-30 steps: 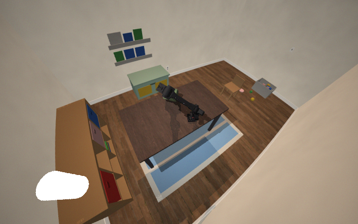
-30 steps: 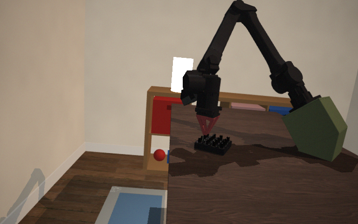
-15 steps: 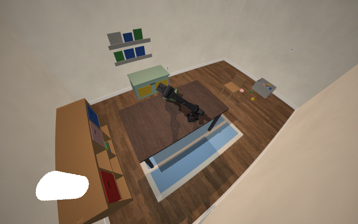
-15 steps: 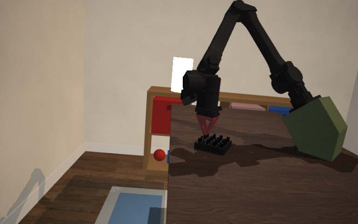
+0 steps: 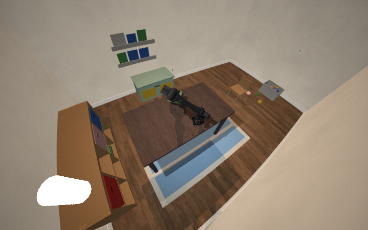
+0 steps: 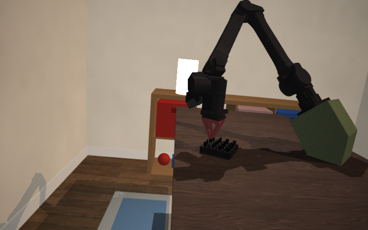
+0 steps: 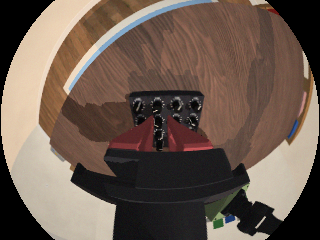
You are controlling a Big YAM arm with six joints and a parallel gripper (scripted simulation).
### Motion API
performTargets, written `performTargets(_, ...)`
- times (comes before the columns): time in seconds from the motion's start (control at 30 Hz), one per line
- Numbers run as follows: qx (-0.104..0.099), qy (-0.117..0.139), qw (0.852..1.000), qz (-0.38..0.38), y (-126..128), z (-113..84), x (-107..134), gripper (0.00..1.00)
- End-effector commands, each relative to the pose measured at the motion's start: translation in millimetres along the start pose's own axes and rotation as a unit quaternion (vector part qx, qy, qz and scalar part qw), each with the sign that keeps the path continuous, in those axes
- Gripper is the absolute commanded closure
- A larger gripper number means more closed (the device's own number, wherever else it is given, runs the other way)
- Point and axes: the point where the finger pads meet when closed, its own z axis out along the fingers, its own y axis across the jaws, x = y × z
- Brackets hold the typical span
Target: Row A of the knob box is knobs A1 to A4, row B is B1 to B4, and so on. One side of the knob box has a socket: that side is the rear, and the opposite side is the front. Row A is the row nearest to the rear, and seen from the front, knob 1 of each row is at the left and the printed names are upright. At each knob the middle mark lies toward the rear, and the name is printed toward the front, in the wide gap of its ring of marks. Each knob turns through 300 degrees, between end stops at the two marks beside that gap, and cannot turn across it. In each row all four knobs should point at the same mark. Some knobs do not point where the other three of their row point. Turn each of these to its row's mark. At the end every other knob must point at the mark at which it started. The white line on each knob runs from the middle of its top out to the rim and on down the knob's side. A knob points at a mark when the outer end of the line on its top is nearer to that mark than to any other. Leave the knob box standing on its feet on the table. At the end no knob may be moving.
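Note:
The black knob box [image 5: 197, 123] [image 6: 215, 154] [image 7: 167, 95] stands flat on the table, its knobs upward. In the wrist view its far row of four knobs shows whole; the fingers partly cover the nearer rows. White lines and marks show on several knobs, but I cannot read names or exact directions. No socket can be made out. My gripper [image 6: 211, 138] [image 7: 160, 119] points down at the box with its red fingertips slightly apart, at about knob-top height. A knob shows between the tips in the wrist view, with no grip on it visible. The gripper is open by a narrow gap.
The box stands near one long edge of the dark wooden table [image 5: 157, 131] [image 6: 266, 199]. The arm rises from a green base block [image 6: 323, 133] at the other long side. A wooden shelf unit [image 5: 74, 148], a green cabinet [image 5: 152, 76] and a chair [image 5: 238, 88] stand around the table.

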Motion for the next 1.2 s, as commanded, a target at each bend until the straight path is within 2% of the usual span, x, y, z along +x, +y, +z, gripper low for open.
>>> performTargets(0.0,-0.005,-0.006,1.0,0.014,8.0,2.0,-22.0,0.82)
performTargets(0.67,-0.007,-0.008,1.0,0.016,9.1,14.9,-23.0,0.82)
performTargets(1.17,-0.006,-0.007,1.0,0.016,8.3,15.8,-22.1,0.82)
